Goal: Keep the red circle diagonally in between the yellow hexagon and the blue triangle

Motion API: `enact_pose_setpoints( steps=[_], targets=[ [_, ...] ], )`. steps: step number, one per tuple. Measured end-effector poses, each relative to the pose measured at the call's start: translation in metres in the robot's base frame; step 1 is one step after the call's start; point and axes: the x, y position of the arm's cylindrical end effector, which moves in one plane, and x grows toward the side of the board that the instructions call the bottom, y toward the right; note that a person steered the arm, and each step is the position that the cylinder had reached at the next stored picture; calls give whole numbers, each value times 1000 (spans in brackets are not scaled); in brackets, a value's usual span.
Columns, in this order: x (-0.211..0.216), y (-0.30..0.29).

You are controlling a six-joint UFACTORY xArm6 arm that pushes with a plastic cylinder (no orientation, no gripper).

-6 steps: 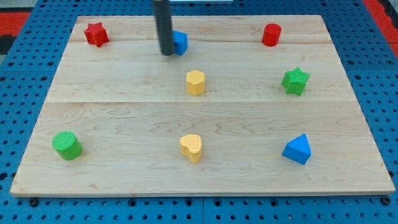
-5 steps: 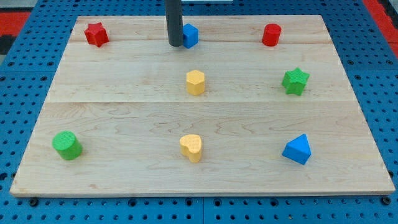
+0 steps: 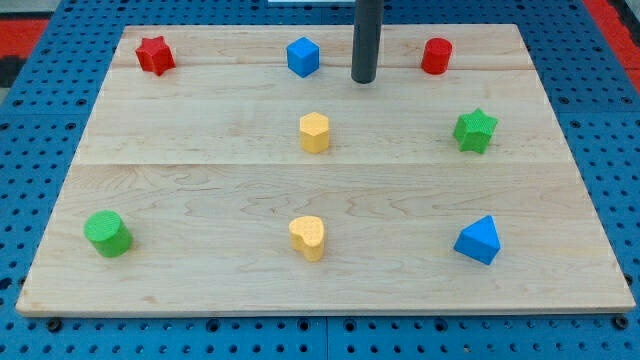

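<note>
The wooden board (image 3: 200,170) holds eight plastic blocks; the rod's tip (image 3: 363,80), no gripper, sits left of the red circle (image 3: 436,56)

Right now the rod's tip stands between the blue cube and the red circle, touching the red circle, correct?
Not quite. In the camera view my tip does stand between the blue cube and the red circle, but apart from both; bare board shows on each side.

The red circle (image 3: 436,56) is seen standing upright near the table's top edge, towards the view's right. The yellow hexagon (image 3: 314,132) sits upright mid-table. The blue triangle (image 3: 478,240) lies at the lower right.
</note>
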Motion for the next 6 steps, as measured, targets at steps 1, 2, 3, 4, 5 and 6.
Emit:
enact_pose_setpoints(
  steps=[1, 2, 3, 4, 5, 6],
  targets=[
    [-45, 12],
    [-72, 52],
    [-91, 122],
    [-46, 92],
    [10, 28],
    [20, 26]
  ],
)
